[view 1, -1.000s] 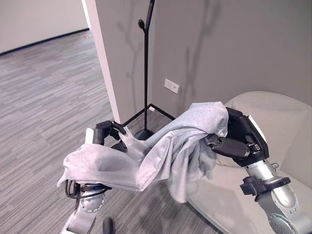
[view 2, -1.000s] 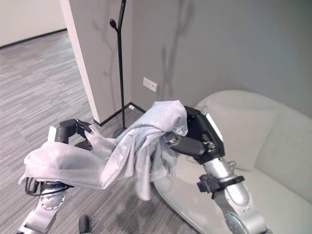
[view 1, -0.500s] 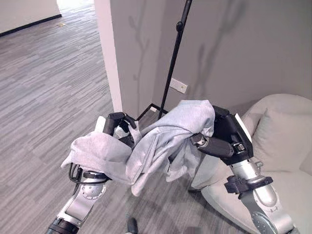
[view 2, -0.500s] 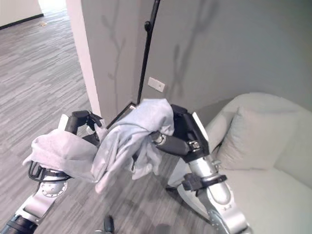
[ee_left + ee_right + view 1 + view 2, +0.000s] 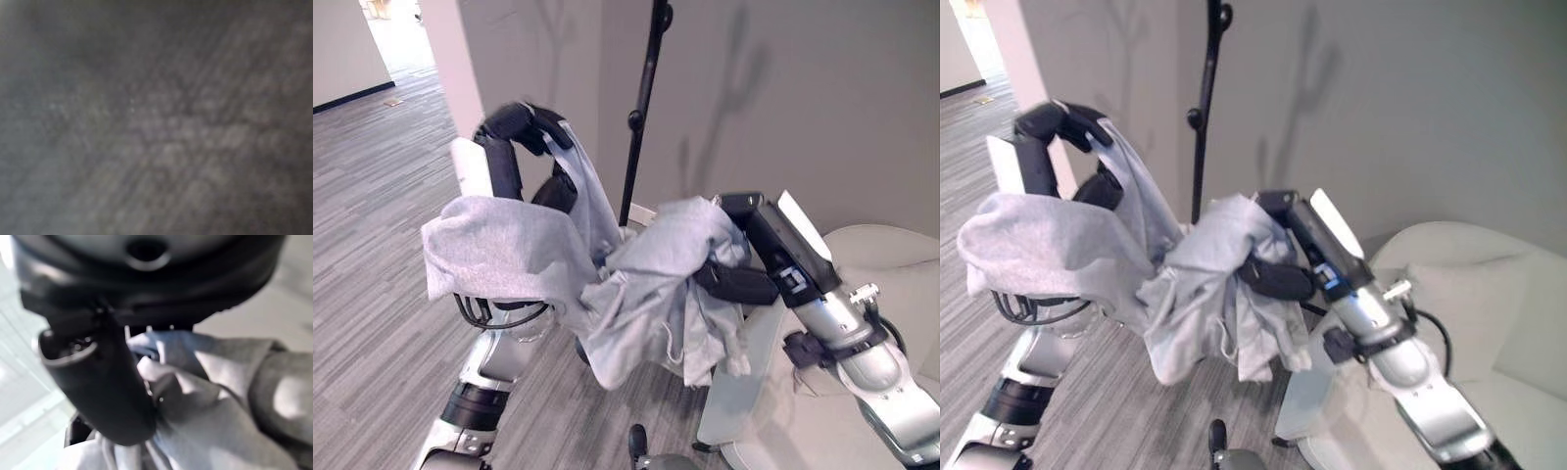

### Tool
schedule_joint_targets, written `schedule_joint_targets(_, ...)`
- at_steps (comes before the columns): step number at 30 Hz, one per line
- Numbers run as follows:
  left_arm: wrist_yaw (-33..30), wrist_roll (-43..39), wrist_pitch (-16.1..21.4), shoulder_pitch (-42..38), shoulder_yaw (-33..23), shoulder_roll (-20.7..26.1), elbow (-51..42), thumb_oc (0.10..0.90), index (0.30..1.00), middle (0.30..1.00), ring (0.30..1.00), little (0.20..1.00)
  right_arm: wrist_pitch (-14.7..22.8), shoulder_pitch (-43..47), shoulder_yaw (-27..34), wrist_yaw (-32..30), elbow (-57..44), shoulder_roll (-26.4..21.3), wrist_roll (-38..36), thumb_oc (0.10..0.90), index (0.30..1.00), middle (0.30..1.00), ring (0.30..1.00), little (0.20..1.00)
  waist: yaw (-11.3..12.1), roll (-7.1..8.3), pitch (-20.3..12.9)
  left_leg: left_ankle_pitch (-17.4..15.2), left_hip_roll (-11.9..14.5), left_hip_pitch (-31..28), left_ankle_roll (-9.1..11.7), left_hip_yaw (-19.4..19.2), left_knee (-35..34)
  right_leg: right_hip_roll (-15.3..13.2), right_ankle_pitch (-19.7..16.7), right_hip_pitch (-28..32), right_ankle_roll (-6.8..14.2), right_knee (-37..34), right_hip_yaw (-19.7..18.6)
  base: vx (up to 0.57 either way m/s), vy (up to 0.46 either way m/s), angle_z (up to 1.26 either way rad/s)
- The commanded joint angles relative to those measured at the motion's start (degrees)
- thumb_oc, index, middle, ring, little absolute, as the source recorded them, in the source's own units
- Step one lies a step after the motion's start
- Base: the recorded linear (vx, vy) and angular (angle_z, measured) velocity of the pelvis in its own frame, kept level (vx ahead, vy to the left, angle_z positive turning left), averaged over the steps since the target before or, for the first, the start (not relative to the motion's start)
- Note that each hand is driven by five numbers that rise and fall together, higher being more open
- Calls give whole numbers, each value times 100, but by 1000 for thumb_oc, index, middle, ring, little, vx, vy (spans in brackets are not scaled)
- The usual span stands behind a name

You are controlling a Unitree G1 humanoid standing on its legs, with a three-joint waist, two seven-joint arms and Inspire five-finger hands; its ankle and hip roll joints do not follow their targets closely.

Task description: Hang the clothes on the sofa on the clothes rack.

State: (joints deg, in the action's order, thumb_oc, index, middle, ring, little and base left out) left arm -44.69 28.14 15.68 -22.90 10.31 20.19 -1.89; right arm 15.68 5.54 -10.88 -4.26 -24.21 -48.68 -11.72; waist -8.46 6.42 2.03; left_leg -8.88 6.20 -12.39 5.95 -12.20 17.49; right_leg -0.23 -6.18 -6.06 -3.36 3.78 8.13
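Since a second ago your left hand (image 5: 524,125) has risen to well above the right, lifting its end of the grey garment (image 5: 636,294) with it. Nearest you, the garment hangs in the air between both hands: the left hand's fingers curl round a strip of cloth, with a fold draped over that forearm, and the right hand (image 5: 736,282) is clenched in the bunched middle. Beyond stands the black clothes rack (image 5: 641,108) against the wall (image 5: 822,98), the pale sofa (image 5: 891,264) on your right.
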Motion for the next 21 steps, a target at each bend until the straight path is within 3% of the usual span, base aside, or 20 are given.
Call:
schedule_joint_targets(1,-363,526,-32,-688,150,693,-259,400,300,300,300,300,708,572,659,-629,-530,-106,281,400,300,300,300,300,-119,201,-446,1382,746,515,-50,169,700,-76,-71,226,566,-213,34,280,-199,-6)
schedule_joint_targets(2,-556,669,-235,-835,70,836,14,400,300,300,300,300,686,699,647,-784,-432,-123,526,400,300,300,300,300,-69,278,-451,1476,850,775,-130,85,1332,-21,122,461,416,-252,-19,291,-188,-8)
schedule_joint_targets(3,-572,672,-237,-857,78,842,35,400,300,300,300,300,682,719,633,-805,-425,-116,548,400,300,300,300,300,-71,281,-436,1456,859,809,-134,92,1394,-19,123,456,413,-251,-21,329,-94,-41)
schedule_joint_targets(4,-783,776,-460,-1159,-119,898,326,400,300,300,300,300,557,764,638,-959,-445,-97,1086,400,300,300,300,300,-29,310,-369,1109,827,1221,-243,-46,1518,-66,256,637,413,-217,-160,230,46,-41)
schedule_joint_targets(6,-996,1043,-699,-1376,-174,1023,566,400,300,300,300,300,564,880,644,-1087,-456,-84,1467,400,300,300,300,300,62,333,-327,812,758,1634,-284,-123,1101,-138,334,796,474,-199,-312,249,115,-33)
schedule_joint_targets(8,-1048,1301,-744,-1463,-117,1137,472,400,300,300,300,300,648,1196,557,-1400,-343,-147,1977,400,300,300,300,300,211,278,-272,943,663,1858,-237,-141,-62,-228,379,869,600,-183,-339,155,205,-39)
schedule_joint_targets(10,-1090,1302,-903,-1367,-438,1330,521,400,300,300,300,300,550,1112,640,-1341,-434,6,2124,400,300,300,300,300,236,178,-351,936,471,1413,-174,51,-1136,-208,479,889,670,-104,-453,202,200,-60)
schedule_joint_targets(14,-1186,1597,-1112,-1420,-463,1382,411,400,300,300,300,300,572,1064,871,-1454,-547,158,2353,400,300,300,300,300,149,127,-672,1114,232,736,-125,-87,-1998,-312,395,938,822,-250,-363,145,101,-31)
schedule_joint_targets(21,-993,1842,-1070,-1175,-706,1451,-173,400,300,300,300,300,426,1047,1267,-1734,-383,65,2707,400,300,300,300,300,237,-7,-832,1017,135,541,-177,-90,-2249,-412,217,1001,958,-619,-406,22,62,13)
